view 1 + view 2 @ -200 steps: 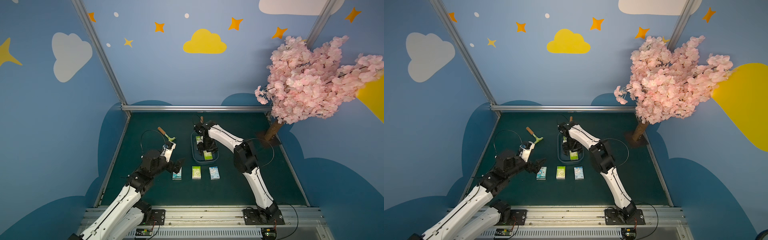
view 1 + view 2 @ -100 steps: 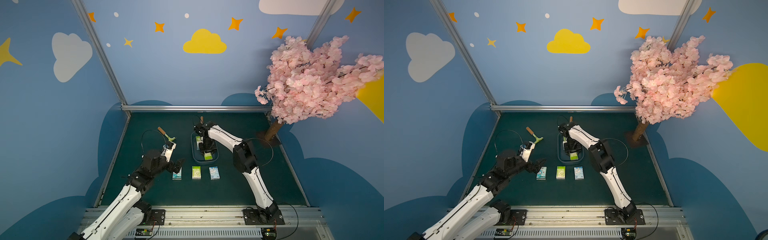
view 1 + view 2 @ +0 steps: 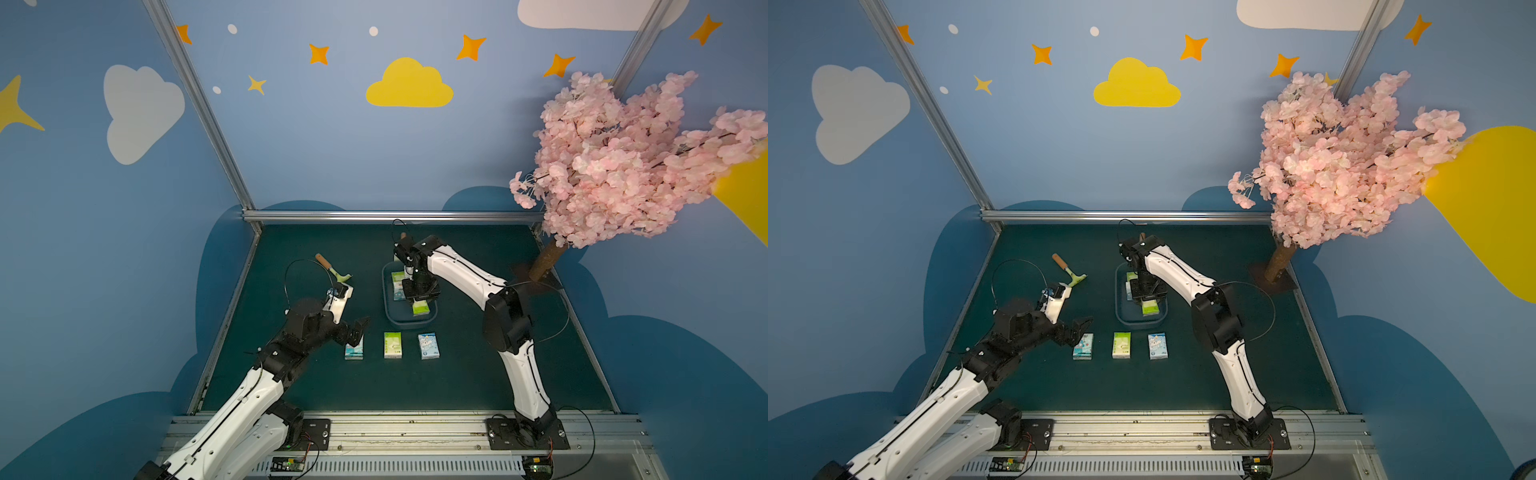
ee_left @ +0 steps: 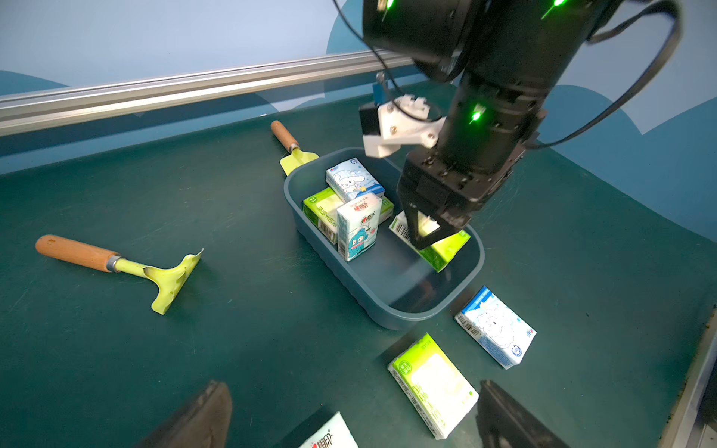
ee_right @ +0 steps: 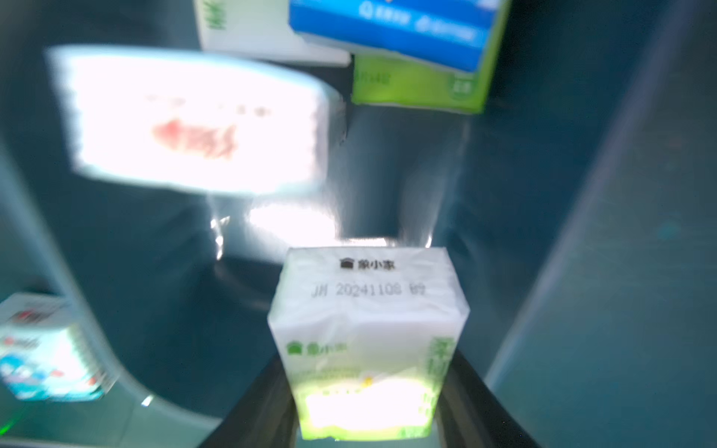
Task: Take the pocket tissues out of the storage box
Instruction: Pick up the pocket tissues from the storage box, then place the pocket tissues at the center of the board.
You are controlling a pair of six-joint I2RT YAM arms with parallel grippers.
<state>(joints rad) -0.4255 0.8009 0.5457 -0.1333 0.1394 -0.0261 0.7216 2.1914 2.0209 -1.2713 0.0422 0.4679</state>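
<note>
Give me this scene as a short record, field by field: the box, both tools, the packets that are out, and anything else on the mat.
box: on the mat, holds five packets, counting the held one
right tool: inside the box, shut on a tilted green packet
row: three packets flat on the mat in front of the box: left blue, middle green, right blue
left tool: open, empty, above left blue
other: hoe left of the box, trowel behind it
</note>
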